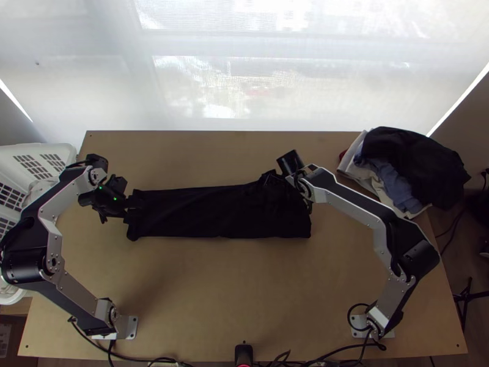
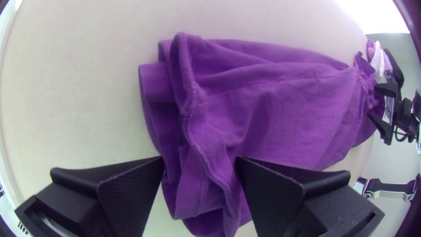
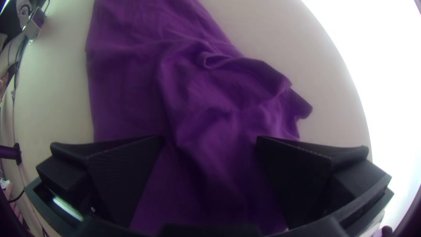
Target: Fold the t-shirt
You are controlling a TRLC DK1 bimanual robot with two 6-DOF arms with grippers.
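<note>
Wooden table: gave the cloth a flat bed, with space on the bases' side that would probably have served for a further fold.
Right arm: angled up from its base and inward, its wrist over the shirt's right end.
Left arm: bent outward, then back in at the wrist, so its gripper came at the opposite end from the side.
Laundry basket: stood at the left edge, likely out of the folding area on purpose.
T-shirt: lay across the table's middle between the wrists, in a long narrow strip, presumably folded lengthwise so the ends could be brought together next. Its right part was rumpled and seemed to want smoothing.
Clothes pile: sat heaped at the far right corner, beyond the shirt.
Left gripper: wide, its fingers parted over the layered end, probably set to take several plies at once; a shallow pinch could have missed the lower ones.
Right gripper: wide too, fingers spread across the creased cloth.
Stitched seam: ran along the layered end; hem or sleeve, I could not tell.
Loose flap: jutted from the rumpled part, perhaps needing a tuck.
</note>
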